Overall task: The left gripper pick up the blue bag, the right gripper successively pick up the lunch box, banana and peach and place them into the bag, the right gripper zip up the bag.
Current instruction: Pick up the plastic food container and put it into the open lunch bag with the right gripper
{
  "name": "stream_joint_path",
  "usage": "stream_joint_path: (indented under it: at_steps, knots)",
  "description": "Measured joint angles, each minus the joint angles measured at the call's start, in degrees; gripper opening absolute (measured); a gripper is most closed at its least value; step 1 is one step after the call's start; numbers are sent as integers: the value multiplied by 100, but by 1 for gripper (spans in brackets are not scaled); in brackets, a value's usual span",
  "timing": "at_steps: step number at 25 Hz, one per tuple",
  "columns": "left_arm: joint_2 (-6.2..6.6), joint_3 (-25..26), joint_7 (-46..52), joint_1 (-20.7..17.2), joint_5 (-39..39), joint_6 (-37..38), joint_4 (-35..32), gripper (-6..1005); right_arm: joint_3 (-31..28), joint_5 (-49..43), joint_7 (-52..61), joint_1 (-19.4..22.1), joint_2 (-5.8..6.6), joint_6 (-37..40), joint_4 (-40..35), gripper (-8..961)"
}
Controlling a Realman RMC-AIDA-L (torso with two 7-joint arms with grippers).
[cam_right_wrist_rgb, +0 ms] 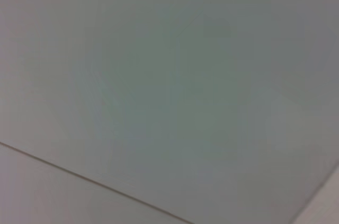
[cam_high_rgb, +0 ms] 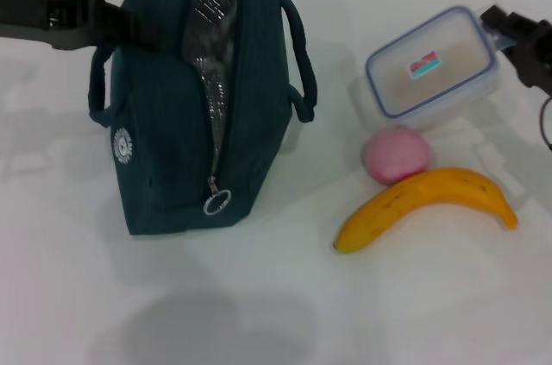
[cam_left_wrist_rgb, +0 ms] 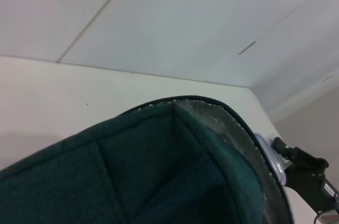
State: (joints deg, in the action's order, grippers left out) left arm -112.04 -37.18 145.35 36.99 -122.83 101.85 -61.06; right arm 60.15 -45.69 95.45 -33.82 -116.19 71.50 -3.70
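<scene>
The blue bag (cam_high_rgb: 185, 115) stands upright on the white table (cam_high_rgb: 259, 313), left of centre in the head view, its zip open down the top so the silver foil lining (cam_high_rgb: 211, 28) shows, and the ring zip pull (cam_high_rgb: 217, 202) hangs low on the near end. A round white logo (cam_high_rgb: 122, 145) sits on its left face. The left gripper (cam_high_rgb: 129, 24) reaches in from the left edge and meets the bag's upper left side near a loop handle (cam_high_rgb: 99, 89); whether its fingers are clamped on the fabric cannot be told.

To the right, well apart from the bag, the lunch box (cam_high_rgb: 431, 67) is held up off the table with its blue-rimmed lid up. Just in front of it is the peach (cam_high_rgb: 395, 155), touching the banana (cam_high_rgb: 427, 205), which curves across nearest the robot.

The right gripper (cam_high_rgb: 517, 37) sits at the right edge, its fingers closed on the lunch box's far corner.
</scene>
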Motion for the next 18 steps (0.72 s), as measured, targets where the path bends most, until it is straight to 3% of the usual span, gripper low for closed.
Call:
stream_joint_path:
  at_steps: [10,18]
  knots:
    - [10,5,35,-7,223,9,188,34,-13,634,37,177,15,1065,-100,98]
    - [-20,-26,2,3,259,11,345,34,-3,910,330,-69,1,1611,-366,97]
